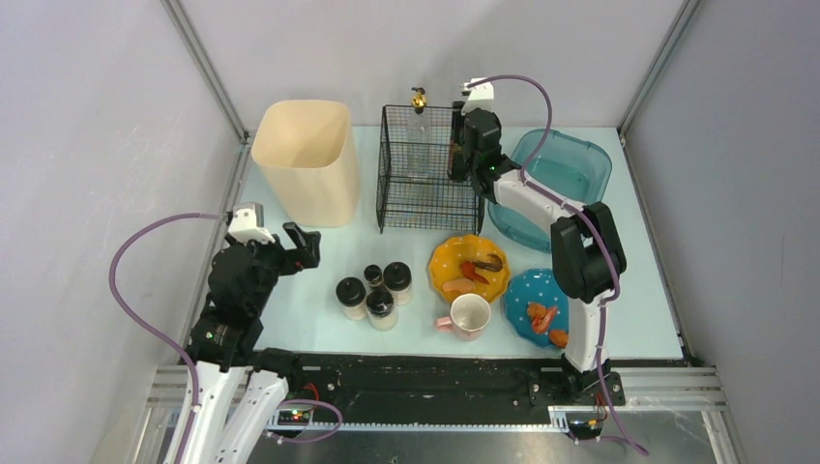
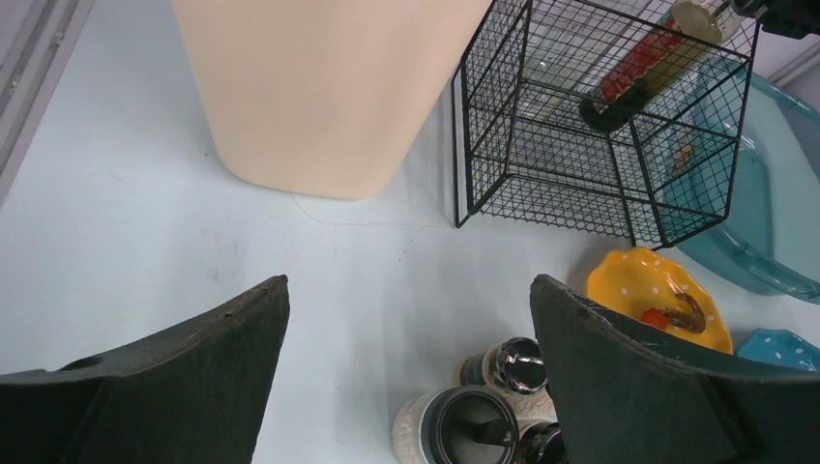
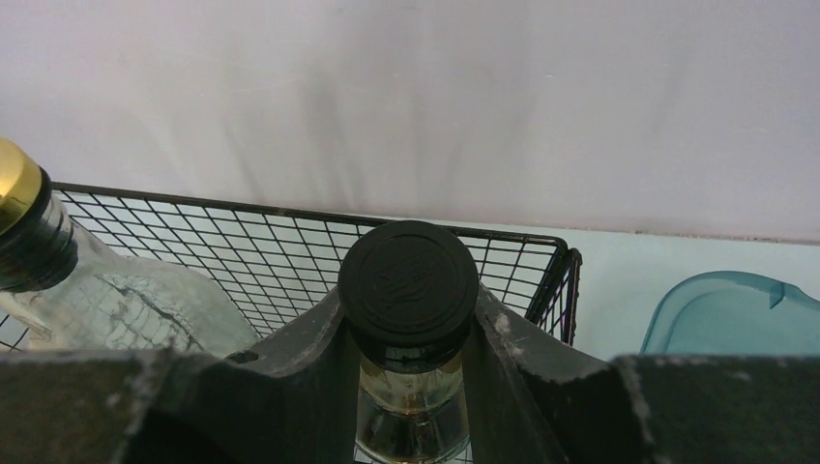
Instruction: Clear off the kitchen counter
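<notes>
The kitchen counter [image 1: 638,309] is a pale mint-blue top. My right gripper [image 1: 462,155] reaches over the right side of a black wire basket [image 1: 425,208]. In the right wrist view this gripper [image 3: 408,319] is shut on the neck of a glass bottle with a black cap [image 3: 408,280]. The same bottle [image 2: 638,66] shows a red label and hangs tilted in the basket. A clear bottle with a gold cap [image 1: 418,135] stands inside. My left gripper [image 1: 307,244] is open above bare counter [image 2: 126,213], left of several black-lidded spice jars [image 1: 375,292].
A cream bin [image 1: 305,159] stands at the back left and a teal tub [image 1: 561,184] at the back right. A yellow plate with food [image 1: 469,269], a blue plate with food [image 1: 537,307] and a pink mug [image 1: 468,315] sit near the front.
</notes>
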`<state>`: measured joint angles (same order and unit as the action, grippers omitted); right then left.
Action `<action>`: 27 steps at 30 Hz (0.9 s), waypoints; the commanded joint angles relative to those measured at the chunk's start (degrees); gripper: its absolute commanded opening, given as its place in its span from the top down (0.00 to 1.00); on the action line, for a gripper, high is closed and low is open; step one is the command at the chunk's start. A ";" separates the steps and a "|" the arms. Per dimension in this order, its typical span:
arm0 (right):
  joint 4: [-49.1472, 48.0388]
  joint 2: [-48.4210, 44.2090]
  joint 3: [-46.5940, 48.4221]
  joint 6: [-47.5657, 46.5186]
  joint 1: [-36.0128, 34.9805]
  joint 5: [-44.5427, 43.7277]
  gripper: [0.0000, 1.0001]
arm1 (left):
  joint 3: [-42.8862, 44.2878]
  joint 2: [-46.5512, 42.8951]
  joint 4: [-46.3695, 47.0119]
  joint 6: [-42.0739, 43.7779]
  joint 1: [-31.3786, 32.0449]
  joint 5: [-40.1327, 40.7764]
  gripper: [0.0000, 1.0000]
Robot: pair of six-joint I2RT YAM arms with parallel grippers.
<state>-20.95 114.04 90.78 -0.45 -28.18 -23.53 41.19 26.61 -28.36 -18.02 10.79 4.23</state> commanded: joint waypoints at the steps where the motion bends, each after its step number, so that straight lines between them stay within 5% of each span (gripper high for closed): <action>1: -5.07 -1.72 -0.25 1.55 -0.85 -2.01 0.60 | -0.40 0.30 1.75 -0.43 -0.59 -0.76 0.02; 9: -4.13 -5.32 -1.37 1.39 -1.17 -1.66 0.30 | -0.41 0.26 1.80 -0.40 -0.83 -0.59 0.02; 20: -5.00 -18.68 -9.80 -6.62 -5.10 -4.06 0.19 | -0.43 -0.27 1.75 -0.43 -0.94 -0.83 0.02; 27: 8.03 -29.64 -13.15 -6.10 -9.17 -0.85 0.17 | -0.51 -0.73 1.73 -0.38 -0.94 -0.77 0.02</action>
<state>-19.07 90.52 79.40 -6.11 -35.59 -25.65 41.01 26.57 -28.36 -18.02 10.41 4.19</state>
